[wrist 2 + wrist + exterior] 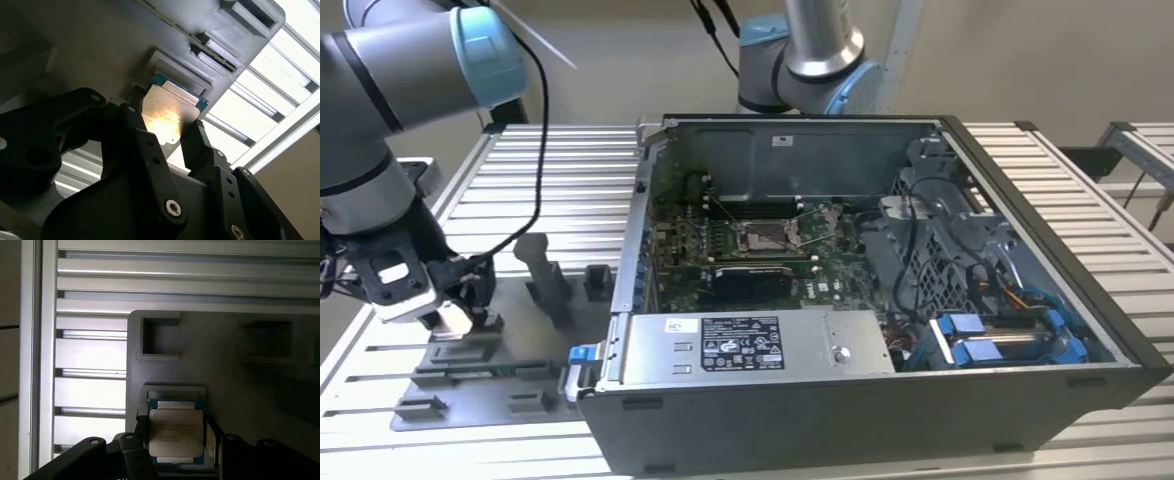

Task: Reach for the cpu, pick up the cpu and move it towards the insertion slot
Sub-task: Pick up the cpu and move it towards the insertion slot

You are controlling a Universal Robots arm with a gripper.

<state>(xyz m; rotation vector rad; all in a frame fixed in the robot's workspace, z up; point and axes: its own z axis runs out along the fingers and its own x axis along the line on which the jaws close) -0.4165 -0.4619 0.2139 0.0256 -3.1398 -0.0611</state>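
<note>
Near one edge of the dark grey plastic fixture plate (pixel 240 390), the small flat square cpu with its silvery face (pixel 176 432) is held just above a shallow recess. My black gripper (pixel 164 120) straddles it, low over the plate. It has clenched on the chip. I judge the reach done and the pick-up just in hand. Lifting calls for an even hold on opposite edges and a straight rise clear of the recess. Well apart across the slatted aluminium table (pixel 547 190), toward the exterior view's right, the square silver-framed insertion slot (pixel 765 236) sits inside the open dark computer case (pixel 854 410).
</note>
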